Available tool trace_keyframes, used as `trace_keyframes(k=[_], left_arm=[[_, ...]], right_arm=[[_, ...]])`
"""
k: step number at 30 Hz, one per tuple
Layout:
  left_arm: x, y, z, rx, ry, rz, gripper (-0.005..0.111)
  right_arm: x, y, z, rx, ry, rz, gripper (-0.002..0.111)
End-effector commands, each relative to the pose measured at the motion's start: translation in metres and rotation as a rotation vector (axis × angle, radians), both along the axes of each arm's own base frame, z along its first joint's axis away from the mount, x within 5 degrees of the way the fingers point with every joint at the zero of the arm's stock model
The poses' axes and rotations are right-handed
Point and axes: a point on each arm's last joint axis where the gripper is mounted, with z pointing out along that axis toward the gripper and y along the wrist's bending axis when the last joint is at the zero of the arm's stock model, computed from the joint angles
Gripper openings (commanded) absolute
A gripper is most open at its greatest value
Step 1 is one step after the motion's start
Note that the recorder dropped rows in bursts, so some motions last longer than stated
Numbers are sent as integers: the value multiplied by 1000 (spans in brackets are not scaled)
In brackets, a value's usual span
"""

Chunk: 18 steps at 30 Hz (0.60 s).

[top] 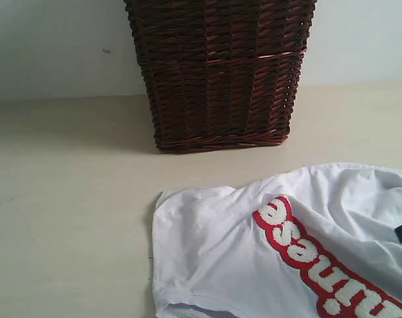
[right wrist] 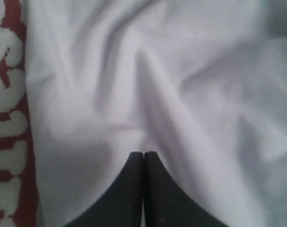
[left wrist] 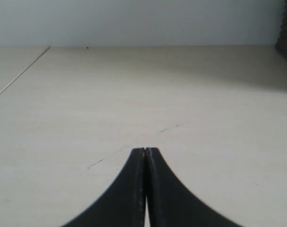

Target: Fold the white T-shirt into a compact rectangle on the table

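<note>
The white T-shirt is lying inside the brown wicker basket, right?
No. The white T-shirt is lying spread on the table, outside the brown wicker basket, not inside it. The exterior view shows this.

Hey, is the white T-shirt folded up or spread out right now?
Spread out, not folded: the white T-shirt lies wrinkled and open on the table, its lettering exposed, running past the picture's edge.

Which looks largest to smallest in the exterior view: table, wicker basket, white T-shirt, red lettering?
1. table
2. white T-shirt and wicker basket: look about alike, both cropped by the frame, so unranked
3. red lettering
</note>
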Motion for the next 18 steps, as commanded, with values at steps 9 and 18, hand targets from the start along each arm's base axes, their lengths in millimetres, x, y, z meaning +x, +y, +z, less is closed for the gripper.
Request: trace_keyframes(k=[9, 18], left_arm=[[0, 0, 1, -2, -11, 2, 0], [0, 0, 1, -2, -11, 2, 0]], right_arm=[[23, 82, -51, -173, 95, 255, 0], [60, 146, -55, -180, 108, 364, 0]])
